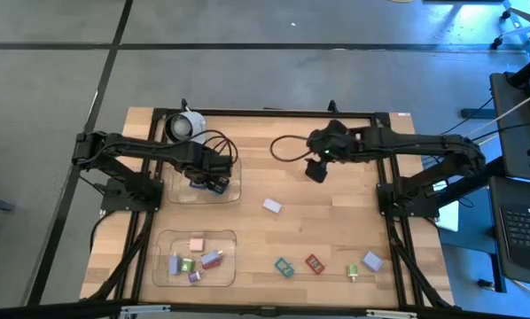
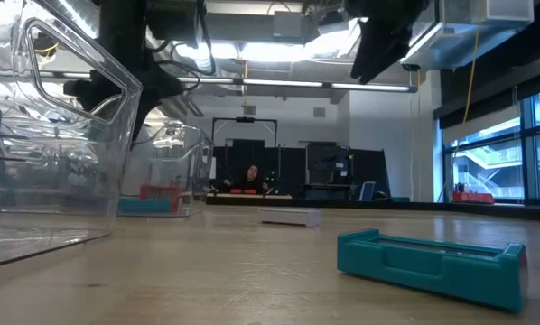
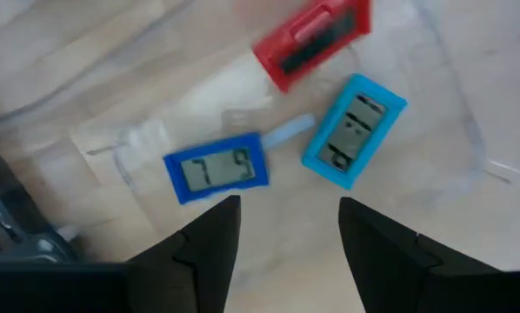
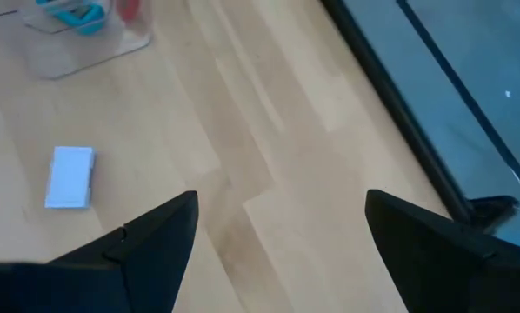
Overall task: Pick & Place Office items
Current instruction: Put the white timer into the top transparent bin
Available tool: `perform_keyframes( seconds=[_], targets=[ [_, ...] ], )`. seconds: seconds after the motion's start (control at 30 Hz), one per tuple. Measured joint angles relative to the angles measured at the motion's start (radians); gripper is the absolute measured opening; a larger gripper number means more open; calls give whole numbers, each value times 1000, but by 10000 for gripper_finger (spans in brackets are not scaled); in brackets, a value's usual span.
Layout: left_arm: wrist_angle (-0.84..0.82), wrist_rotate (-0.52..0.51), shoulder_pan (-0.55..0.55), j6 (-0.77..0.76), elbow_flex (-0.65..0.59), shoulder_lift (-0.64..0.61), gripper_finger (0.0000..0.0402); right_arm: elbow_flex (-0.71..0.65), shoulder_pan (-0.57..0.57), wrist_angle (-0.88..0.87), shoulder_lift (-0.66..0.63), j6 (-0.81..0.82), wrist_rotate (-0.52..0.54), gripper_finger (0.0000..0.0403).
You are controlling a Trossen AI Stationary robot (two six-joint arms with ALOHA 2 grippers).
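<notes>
- Three office items lie in the clear tray (image 1: 234, 190) toward the bench's far left corner: a dark blue piece with a small display (image 3: 217, 167), a lighter blue piece (image 3: 354, 130) and a red piece (image 3: 312, 42), close together but apart.
- The left gripper (image 1: 214, 182) hangs directly over this tray; its fingers (image 3: 210, 248) stand parted, with nothing between them, above the dark blue piece.
- A second clear tray (image 1: 163, 237) at the near left corner holds a cluster of small pieces, pink, green, lavender and white.
- Loose on the bare bench (image 1: 336, 213): a pale lavender piece (image 1: 272, 206) near the middle, and along the near edge a teal piece (image 1: 284, 267), a red piece (image 1: 315, 263), a small green piece (image 1: 354, 274) and a lavender piece (image 1: 372, 260).
- The right gripper (image 1: 316, 168) hovers over bare wood in the far middle, jaws wide apart and empty; its wrist view shows the pale lavender piece well off to one side.
- A white round cup-like object (image 1: 185, 125) sits at the far left edge.
</notes>
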Motion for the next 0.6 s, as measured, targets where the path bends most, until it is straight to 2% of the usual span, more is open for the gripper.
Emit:
perform_keyframes(
  seconds=[0.23, 0.43, 0.6],
  targets=[
    [-6, 20, -29, 0, 89, 0, 182, 0, 53, 116, 139, 9, 0, 334],
    [-38, 6, -113, -17, 214, 0, 170, 0, 100, 219, 273, -37, -5, 334],
    [-171, -23, -213, -73, 338, 0, 171, 0, 140, 320, 361, -39, -119, 334]
  ],
)
